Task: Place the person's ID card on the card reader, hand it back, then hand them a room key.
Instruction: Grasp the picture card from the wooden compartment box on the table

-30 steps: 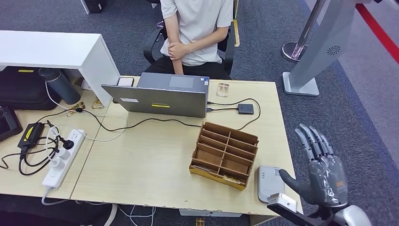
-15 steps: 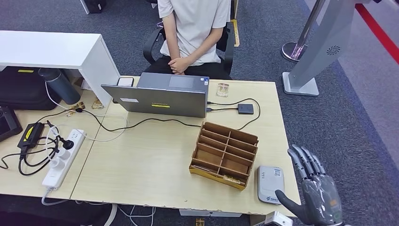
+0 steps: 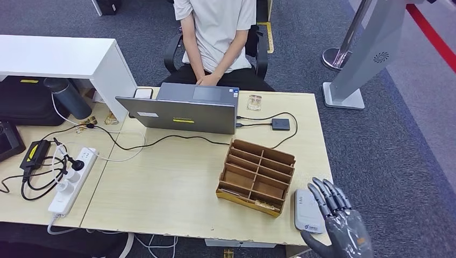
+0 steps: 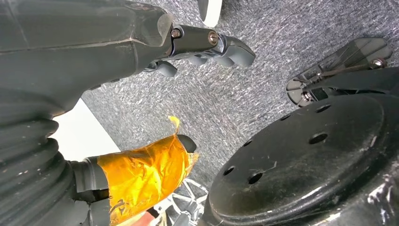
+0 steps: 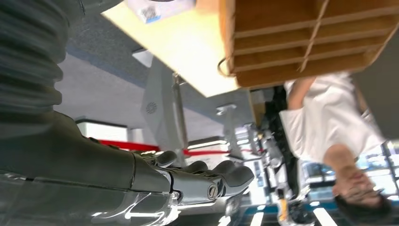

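The right hand (image 3: 337, 228) has dropped over the last second from beside the surface's (image 3: 177, 183) near corner to low at the picture's edge, and now hangs just beside the card reader (image 3: 307, 210), its fingers (image 3: 322, 194) straight and apart, holding nothing. The pale object seen under its thumb a second ago is gone from sight. The left hand (image 4: 117, 56) hangs by the floor, fingers loosely bent and apart, empty. The person (image 3: 215, 32) has shifted too: the arms once folded across the chest now rest low behind the laptop (image 3: 183, 110).

No card lies on the reader, and I cannot tell where the ID card is. A small card-like item (image 3: 254, 102) sits at the surface's far edge, near the person; the key may be in the wooden organiser (image 3: 257, 176). The sinking arm suggests the hand is reaching in over the table.
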You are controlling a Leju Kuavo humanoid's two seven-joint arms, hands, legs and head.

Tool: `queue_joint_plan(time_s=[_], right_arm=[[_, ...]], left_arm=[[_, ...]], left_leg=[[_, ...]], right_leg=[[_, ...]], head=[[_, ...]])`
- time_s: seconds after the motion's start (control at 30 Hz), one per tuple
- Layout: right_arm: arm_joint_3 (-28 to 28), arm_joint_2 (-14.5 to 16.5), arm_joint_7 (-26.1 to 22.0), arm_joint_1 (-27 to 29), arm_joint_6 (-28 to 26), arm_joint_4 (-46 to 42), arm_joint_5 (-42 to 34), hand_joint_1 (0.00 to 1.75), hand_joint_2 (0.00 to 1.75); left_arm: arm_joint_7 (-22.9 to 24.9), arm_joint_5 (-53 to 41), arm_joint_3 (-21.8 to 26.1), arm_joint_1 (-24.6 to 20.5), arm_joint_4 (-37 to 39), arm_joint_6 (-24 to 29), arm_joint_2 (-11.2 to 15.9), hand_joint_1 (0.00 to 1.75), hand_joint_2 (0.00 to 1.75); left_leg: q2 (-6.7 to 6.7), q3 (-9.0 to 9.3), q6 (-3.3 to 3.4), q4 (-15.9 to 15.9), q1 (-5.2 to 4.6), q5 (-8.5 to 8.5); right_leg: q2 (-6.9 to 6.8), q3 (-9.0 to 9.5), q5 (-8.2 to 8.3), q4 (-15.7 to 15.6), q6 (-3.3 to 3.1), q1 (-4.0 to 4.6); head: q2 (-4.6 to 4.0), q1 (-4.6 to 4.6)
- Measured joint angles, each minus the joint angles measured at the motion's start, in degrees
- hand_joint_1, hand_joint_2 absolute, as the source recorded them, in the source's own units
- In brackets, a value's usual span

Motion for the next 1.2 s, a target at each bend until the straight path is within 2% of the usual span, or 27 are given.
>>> queue_joint_plan(time_s=[0.1, 0.37, 0.8, 1.0, 1.2], right_arm=[[3.2, -0.4, 0.4, -0.7, -0.1, 1.0, 0.4, 0.0, 1.75], [7.7, -0.9, 0.5, -2.8, -0.4, 2.7, 0.8, 0.0, 1.75], [13.8, 0.1, 0.4, -7.3, -1.7, 7.0, 1.8, 0.0, 1.75], [14.6, 1.3, 1.5, -8.7, -4.5, 8.9, 6.7, 0.0, 1.75], [15.0, 4.1, 3.4, -10.2, -7.2, 11.9, 12.3, 0.0, 1.75]], left_arm=[[0.2, -0.1, 0.0, 0.0, 0.0, -0.1, 0.1, 0.0, 1.75], [0.3, -0.2, 0.0, 0.0, 0.0, -0.3, 0.1, 0.0, 1.75], [0.4, -0.9, 0.0, -0.2, 0.0, -0.7, 0.1, 0.0, 1.75], [0.5, -1.2, 0.0, -0.3, 0.0, -0.9, 0.1, 0.0, 1.75], [0.9, -1.7, 0.0, -0.4, 0.0, -0.9, -0.1, 0.0, 1.75]], left_leg=[[0.0, 0.0, 0.0, 0.0, 0.0, 0.0], [0.01, 0.0, 0.0, 0.0, 0.0, 0.0], [0.01, 0.0, 0.0, 0.0, 0.0, 0.0], [0.01, 0.0, 0.0, 0.0, 0.0, 0.0], [0.01, 0.01, -0.01, 0.0, 0.01, 0.01]], right_leg=[[0.0, 0.01, 0.0, 0.0, 0.0, 0.0], [0.01, 0.01, 0.0, 0.0, 0.0, 0.0], [0.01, 0.0, 0.0, 0.0, 0.0, 0.0], [0.01, 0.0, 0.0, 0.0, 0.0, 0.0], [0.01, 0.0, 0.0, 0.0, 0.0, 0.0]], head=[[0.0, -0.01], [0.0, 0.0], [0.0, 0.0], [0.0, -0.01], [0.0, -0.01]])
